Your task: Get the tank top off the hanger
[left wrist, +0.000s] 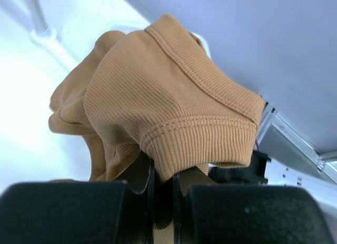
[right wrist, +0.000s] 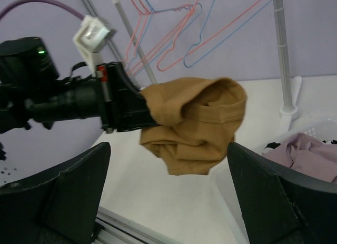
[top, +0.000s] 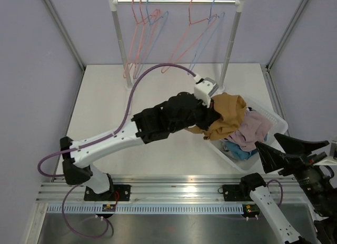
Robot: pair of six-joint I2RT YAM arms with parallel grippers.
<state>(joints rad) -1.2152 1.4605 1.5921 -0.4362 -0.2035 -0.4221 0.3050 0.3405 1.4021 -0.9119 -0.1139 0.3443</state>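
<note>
Item: tank top [top: 227, 116], tan, bunched with no clear long axis, clenched in my left pincer [left wrist: 162, 195] above the far-left rim of the basket [top: 229, 157] by the right edge of the table [top: 105, 96], bulging rightward toward my right pincer [right wrist: 168, 195], released wide off the near-right corner.

Open white surface [top: 100, 112] at left and near centre, clothes rack [top: 176, 1] with wire hangers [top: 156, 16] closing the far edge, heaped laundry basket [top: 278, 120] filling the right, left arm [top: 110, 141] slanting across the middle, tank top [top: 229, 115] bunched above the basket's far-left corner
</note>
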